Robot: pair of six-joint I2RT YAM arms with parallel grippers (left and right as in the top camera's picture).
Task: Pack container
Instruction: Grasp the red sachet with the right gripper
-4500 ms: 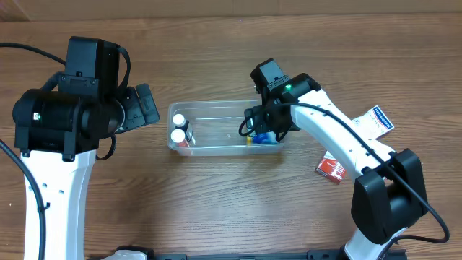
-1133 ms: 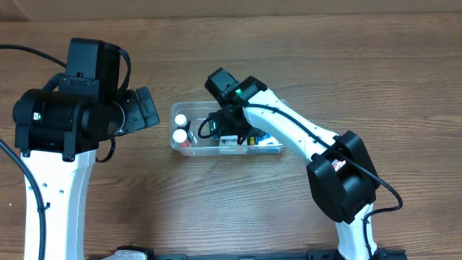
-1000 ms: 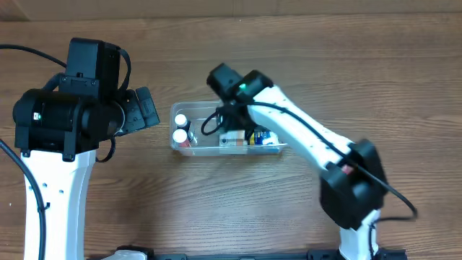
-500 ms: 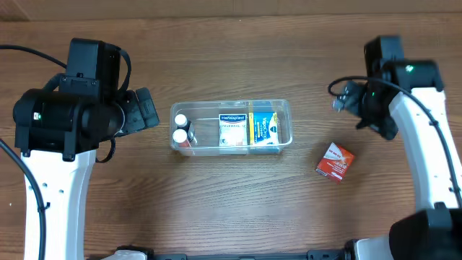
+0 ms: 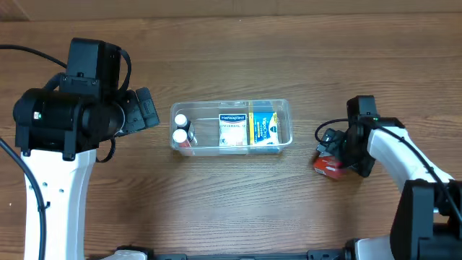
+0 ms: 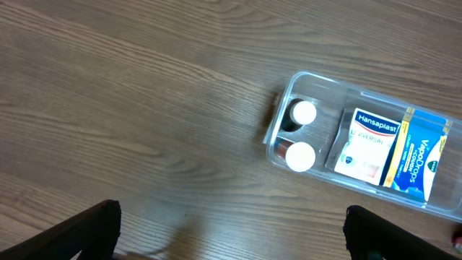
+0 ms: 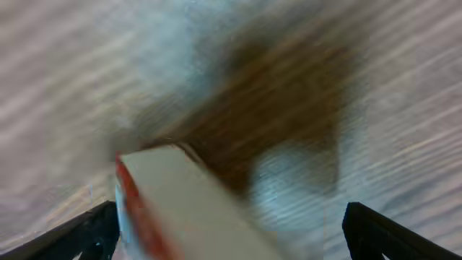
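Looking from the overhead camera, I find the container (image 5: pixel 205 133) in the middle of the table (image 5: pixel 231 209), long side across, between the two arms so that either of them can reach it. It is already partly filled: two white-capped bottles (image 6: pixel 303 113) stand upright at its left end, and next to them a white Hansaplast box (image 6: pixel 368 143) and a blue and yellow VapoDrops box (image 6: pixel 420 154) lie flat side by side, which I think saves room. In the left wrist view I can read "Hansaplast" and "VapoDrops"; the smaller print under them is too small for me. One red box (image 5: pixel 326 166) lies outside on the table, well apart from the container on its right side, and I judge it is the piece to be packed next. The right gripper (image 5: pixel 338 148) hangs directly over this box. Its wrist picture is very blurred, but the fingers (image 7: pixel 94 232) show at the two lower corners, wide apart, with the red and white edge of the box between them, so nothing is clamped. I cannot read any writing on the red box. The left gripper (image 5: pixel 146 108) waits just beside the left end of the container, fingers also spread and holding nothing, probably to keep out of the way.
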